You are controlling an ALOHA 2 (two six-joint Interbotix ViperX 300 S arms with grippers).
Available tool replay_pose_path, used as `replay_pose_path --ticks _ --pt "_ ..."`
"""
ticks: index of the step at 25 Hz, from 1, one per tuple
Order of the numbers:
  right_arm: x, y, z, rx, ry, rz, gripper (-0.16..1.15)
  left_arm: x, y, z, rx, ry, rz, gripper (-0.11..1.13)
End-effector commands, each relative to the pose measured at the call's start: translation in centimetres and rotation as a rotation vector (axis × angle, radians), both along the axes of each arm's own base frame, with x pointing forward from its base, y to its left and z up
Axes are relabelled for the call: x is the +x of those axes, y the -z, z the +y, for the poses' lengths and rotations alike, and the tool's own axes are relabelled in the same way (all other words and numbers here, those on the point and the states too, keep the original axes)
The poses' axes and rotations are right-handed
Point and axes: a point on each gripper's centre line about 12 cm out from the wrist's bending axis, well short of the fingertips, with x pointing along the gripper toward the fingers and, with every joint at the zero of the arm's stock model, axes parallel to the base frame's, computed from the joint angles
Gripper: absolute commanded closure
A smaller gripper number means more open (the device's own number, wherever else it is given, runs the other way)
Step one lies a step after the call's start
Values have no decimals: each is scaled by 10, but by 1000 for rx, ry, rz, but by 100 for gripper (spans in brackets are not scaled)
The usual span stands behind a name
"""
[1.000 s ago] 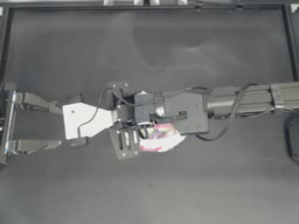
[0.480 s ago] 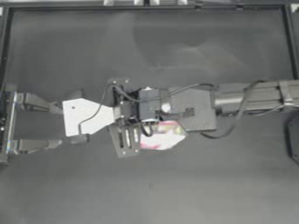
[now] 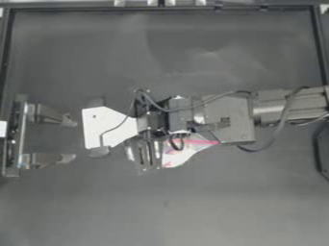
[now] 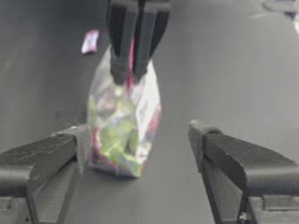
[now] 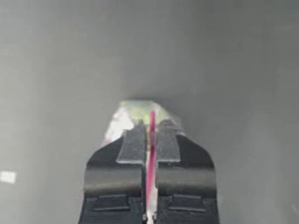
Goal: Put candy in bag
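The right arm reached from the right side across to the middle of the table [image 3: 77, 206], and its tool [image 5: 149, 131] pointed down with both jaws pressed together on the pink strip of the bag [image 4: 123, 131]. The left arm came in from the left, and its tool [image 4: 134, 144] stood low beside the right one, with its jaws spread wide apart, both still short of the bag.

Even, dim light; soft blur throughout, faint shadows.

surface: dark table [image 3: 77, 62] | edge: raised rim [image 3: 160, 6]
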Motion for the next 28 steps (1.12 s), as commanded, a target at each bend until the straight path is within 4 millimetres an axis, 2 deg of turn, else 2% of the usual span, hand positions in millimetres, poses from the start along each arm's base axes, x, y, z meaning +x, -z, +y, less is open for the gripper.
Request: replay_pose_path --ticks 1,12,23,28 --pt "-8 -27 1 4 -2 -71 92 16 -4 2 -7 -10 -11 4" --pt "-13 -24 2 6 -7 -95 92 58 11 9 0 -34 38 6" --pt "-12 -23 2 3 -11 -113 92 82 20 16 2 -54 52 7" --pt "-11 -23 2 2 -11 -116 92 90 23 17 3 -55 55 13"
